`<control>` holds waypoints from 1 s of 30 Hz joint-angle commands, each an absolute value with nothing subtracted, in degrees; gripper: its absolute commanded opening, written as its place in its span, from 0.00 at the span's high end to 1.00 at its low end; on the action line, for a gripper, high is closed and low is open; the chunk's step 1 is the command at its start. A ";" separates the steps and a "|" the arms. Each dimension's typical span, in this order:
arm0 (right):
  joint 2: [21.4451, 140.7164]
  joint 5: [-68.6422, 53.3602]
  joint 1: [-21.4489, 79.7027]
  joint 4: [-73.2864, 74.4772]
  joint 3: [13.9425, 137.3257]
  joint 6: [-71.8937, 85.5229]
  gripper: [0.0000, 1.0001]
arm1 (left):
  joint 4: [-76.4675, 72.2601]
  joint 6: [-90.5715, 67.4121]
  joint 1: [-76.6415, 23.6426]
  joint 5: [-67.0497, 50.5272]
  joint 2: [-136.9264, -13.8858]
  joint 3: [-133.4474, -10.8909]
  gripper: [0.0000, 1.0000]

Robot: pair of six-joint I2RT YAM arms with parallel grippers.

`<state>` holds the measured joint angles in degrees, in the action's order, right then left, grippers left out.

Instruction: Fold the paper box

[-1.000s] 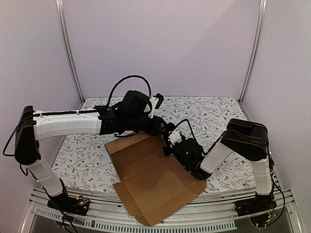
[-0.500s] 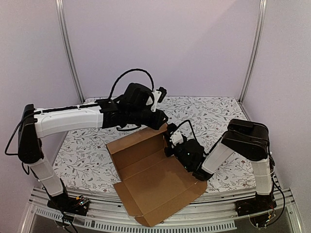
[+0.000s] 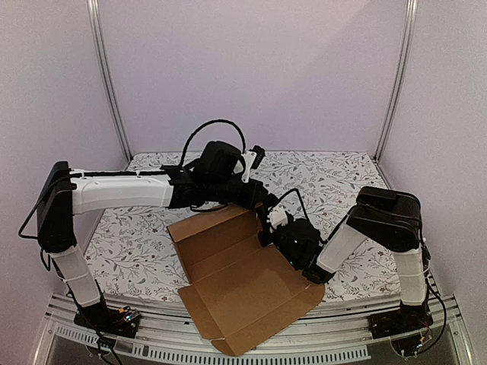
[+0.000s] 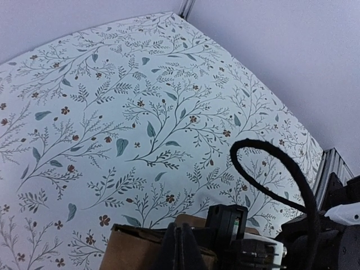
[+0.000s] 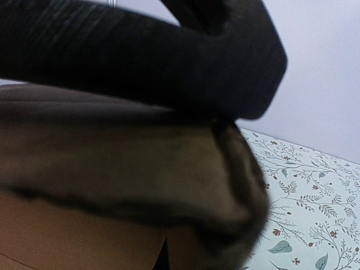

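The paper box (image 3: 236, 281) is a brown cardboard sheet lying open at the table's near edge, with its back flap and right flap raised. My left gripper (image 3: 263, 205) reaches across to the back right corner. Its fingers (image 4: 181, 247) are pressed together just behind the cardboard's upper edge (image 4: 135, 250), with nothing visible between them. My right gripper (image 3: 265, 231) sits low against the raised right flap. In the right wrist view blurred cardboard (image 5: 112, 169) fills the frame under the dark left arm (image 5: 140, 56), hiding all but a tip of the right gripper's fingers. Whether they pinch the flap cannot be told.
The floral tablecloth (image 3: 335, 182) covers the table up to the lilac walls. Metal posts (image 3: 108, 84) stand at the back corners. A black cable (image 4: 275, 163) loops over the right wrist camera housing (image 4: 225, 225). The sheet's near corner (image 3: 228, 346) overhangs the front rail.
The left arm has swung right and lowered towards the sheet's back right corner, and its jaws have closed. The right arm and the cardboard have barely shifted.
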<state>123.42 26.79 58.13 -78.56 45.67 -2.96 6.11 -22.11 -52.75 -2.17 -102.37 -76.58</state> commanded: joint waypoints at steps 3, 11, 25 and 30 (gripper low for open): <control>122.06 26.28 58.60 -80.56 44.61 -4.15 0.95 | 8.87 -23.22 -52.37 -2.23 -102.78 -70.88 1.00; 120.37 26.64 58.57 -80.60 44.06 -4.08 0.75 | 8.53 -23.15 -52.39 -1.26 -102.42 -69.52 1.00; 112.42 25.87 58.85 -80.51 37.89 -4.86 0.41 | 8.85 -22.69 -52.38 -0.61 -101.69 -70.12 1.00; 106.91 25.16 59.19 -80.10 31.73 -4.56 0.30 | 9.96 -22.16 -52.38 -0.72 -101.29 -71.95 1.00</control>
<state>111.46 26.02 58.57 -77.56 36.21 -4.58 0.40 -22.74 -52.75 -1.69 -100.92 -72.29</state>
